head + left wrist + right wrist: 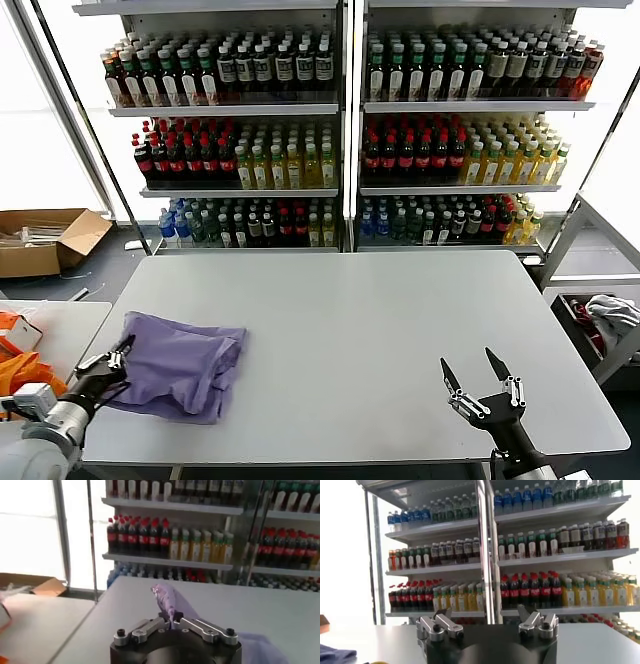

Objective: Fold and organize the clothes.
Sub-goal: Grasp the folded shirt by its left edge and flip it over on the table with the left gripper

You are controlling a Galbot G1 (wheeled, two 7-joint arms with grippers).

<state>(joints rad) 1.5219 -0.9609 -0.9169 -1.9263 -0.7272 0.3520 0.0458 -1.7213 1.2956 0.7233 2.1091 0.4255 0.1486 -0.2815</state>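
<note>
The lavender T-shirt [180, 378] lies crumpled near the tabletop's [380, 330] front-left corner. The left gripper [118, 360] is pressed together on a fold at the shirt's left edge (a tuft pokes up between its tips). Soft, light and limp, the shirt will sag; probably best taken by hems or shoulders. The right gripper [482, 372] hovers spread near the front-right edge.

Silver-linked black gripper [483, 372], pointed black fingertips

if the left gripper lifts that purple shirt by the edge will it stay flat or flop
Likely flop: the purple shirt lies soft and rumpled, and the pinch in the left gripper already puckers upward. It looks light, so it should probably drag across the table easily.
</note>
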